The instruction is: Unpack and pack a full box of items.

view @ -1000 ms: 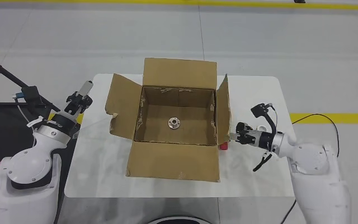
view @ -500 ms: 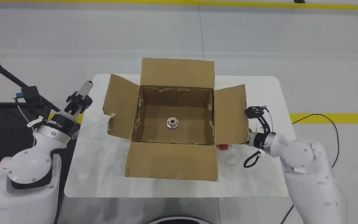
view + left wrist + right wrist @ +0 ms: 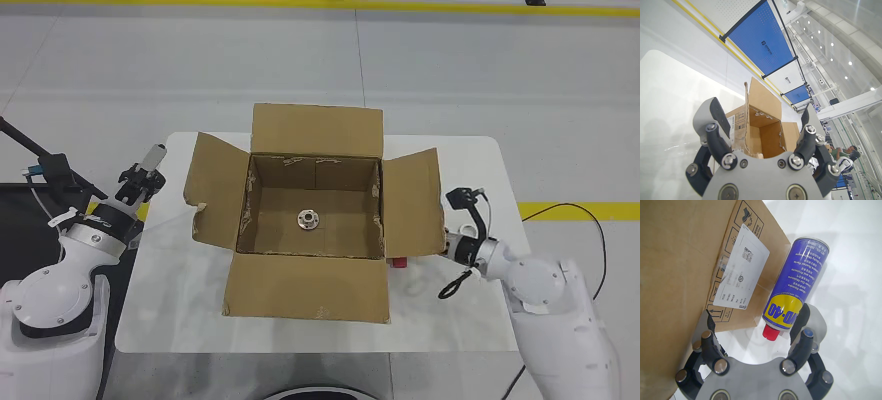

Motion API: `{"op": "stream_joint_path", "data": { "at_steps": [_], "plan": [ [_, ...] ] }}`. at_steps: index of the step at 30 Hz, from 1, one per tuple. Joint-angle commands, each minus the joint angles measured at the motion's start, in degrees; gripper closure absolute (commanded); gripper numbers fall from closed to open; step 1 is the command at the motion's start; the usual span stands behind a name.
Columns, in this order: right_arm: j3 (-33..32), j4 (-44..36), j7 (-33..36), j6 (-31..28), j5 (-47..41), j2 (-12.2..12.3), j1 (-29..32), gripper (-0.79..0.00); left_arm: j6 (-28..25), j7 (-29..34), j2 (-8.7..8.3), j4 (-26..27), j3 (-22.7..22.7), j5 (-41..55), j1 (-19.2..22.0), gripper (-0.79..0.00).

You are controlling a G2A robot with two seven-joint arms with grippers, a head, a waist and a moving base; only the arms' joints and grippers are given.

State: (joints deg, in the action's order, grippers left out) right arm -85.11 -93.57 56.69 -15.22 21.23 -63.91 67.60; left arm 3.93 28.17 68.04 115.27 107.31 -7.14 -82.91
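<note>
Four flaps of the cardboard box (image 3: 310,290) are folded outward, and the box sits open in the middle of the white table (image 3: 170,300). On its floor, about the centre, lies one small metal ring (image 3: 310,217). The spray can (image 3: 795,279), blue and yellow with a red cap (image 3: 399,263), lies on its side on the table just beside the box's outer wall at 3 to 4 o'clock. In the top view the 3 o'clock flap hangs over most of it, and the cap pokes out near the box's 4 o'clock corner.

The right gripper (image 3: 755,321) is low at the table at 3 o'clock of the box, tucked at the edge of that flap, with its fingers spread apart. The can's cap end lies between them: one pad (image 3: 799,317) is right at the yellow band, though whether it touches I cannot tell, and the other finger is by the box wall below a white shipping label (image 3: 742,275).

The left gripper (image 3: 762,108) hangs above the table's 9 o'clock edge, well apart from the box and pointed toward it, its fingers wide apart with nothing in them
</note>
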Motion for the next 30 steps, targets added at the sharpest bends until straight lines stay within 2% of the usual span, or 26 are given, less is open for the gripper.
{"op": "stream_joint_path", "data": {
  "at_steps": [1, 11, 17, 24, 30],
  "plan": [
    [0.0, -0.3, -0.9, -0.3, -0.4, 0.1, 0.2, -0.785, -0.1, 0.0, 0.00, -0.1, -0.1, 0.0, -0.2, -0.785],
    [0.2, -1.5, -2.4, -9.7, -7.3, 0.5, 1.2, -0.785, 0.9, 4.4, -0.64, -0.3, -0.6, -1.4, -0.8, -0.785],
    [2.9, -2.1, -2.6, -9.8, -5.4, 0.6, 0.1, -0.785, 1.0, 4.0, -0.83, -0.4, -0.9, -1.5, -0.6, -0.785],
    [5.9, -4.1, -6.9, -9.9, 2.5, 0.7, -0.2, -0.785, 1.0, 3.6, -1.06, -0.7, -1.0, -1.4, -0.5, -0.785],
    [6.8, -5.4, -8.7, -7.4, 7.0, 0.8, -0.1, -0.785, 1.0, 3.2, -1.24, -0.8, -1.1, -1.4, -0.4, -0.785]
  ]
}}
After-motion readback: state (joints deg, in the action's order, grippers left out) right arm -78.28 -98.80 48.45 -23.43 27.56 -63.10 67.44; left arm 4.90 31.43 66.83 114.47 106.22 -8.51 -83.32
